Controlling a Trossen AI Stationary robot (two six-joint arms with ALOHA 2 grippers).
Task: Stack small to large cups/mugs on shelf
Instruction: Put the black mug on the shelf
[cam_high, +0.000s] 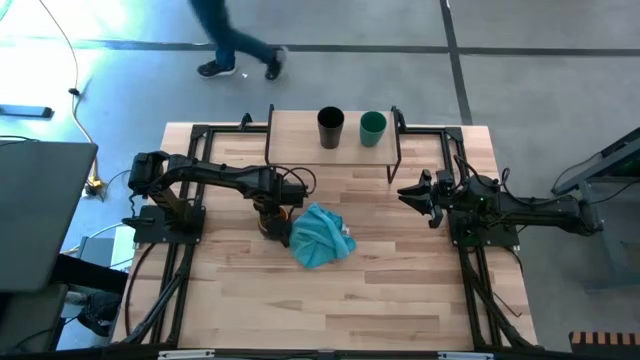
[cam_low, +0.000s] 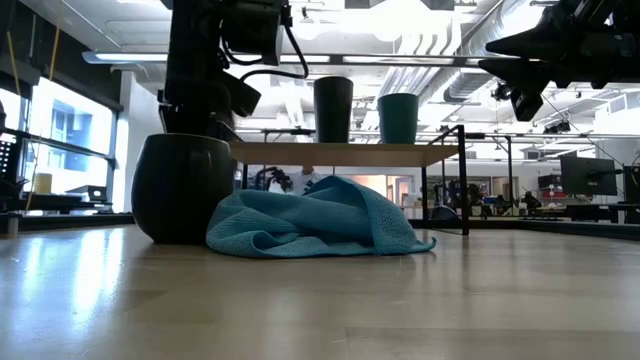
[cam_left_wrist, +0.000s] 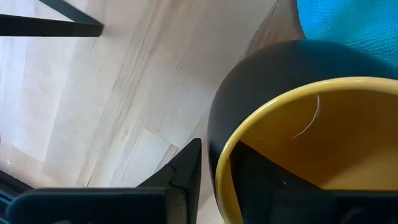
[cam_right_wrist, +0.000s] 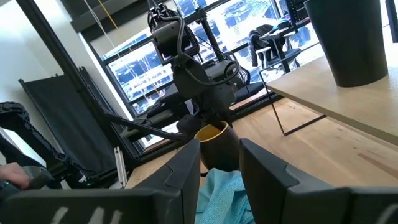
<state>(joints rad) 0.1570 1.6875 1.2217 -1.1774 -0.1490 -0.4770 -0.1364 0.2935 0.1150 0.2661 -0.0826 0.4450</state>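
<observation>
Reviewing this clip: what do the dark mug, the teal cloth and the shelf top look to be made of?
The dark mug looks like glazed ceramic: a thick rounded wall, matte dark outside, glossy yellow inside that catches a curved reflection. The teal cloth looks like soft microfibre or terry: a fuzzy nap and loose rumpled folds. The shelf top looks like light wood with visible grain, on thin black legs, likely metal.

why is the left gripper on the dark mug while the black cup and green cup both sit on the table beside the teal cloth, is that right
Not quite: the black cup and green cup stand on the shelf, as the high view shows. The left gripper is on the dark mug, which stands on the table beside the teal cloth.
</observation>
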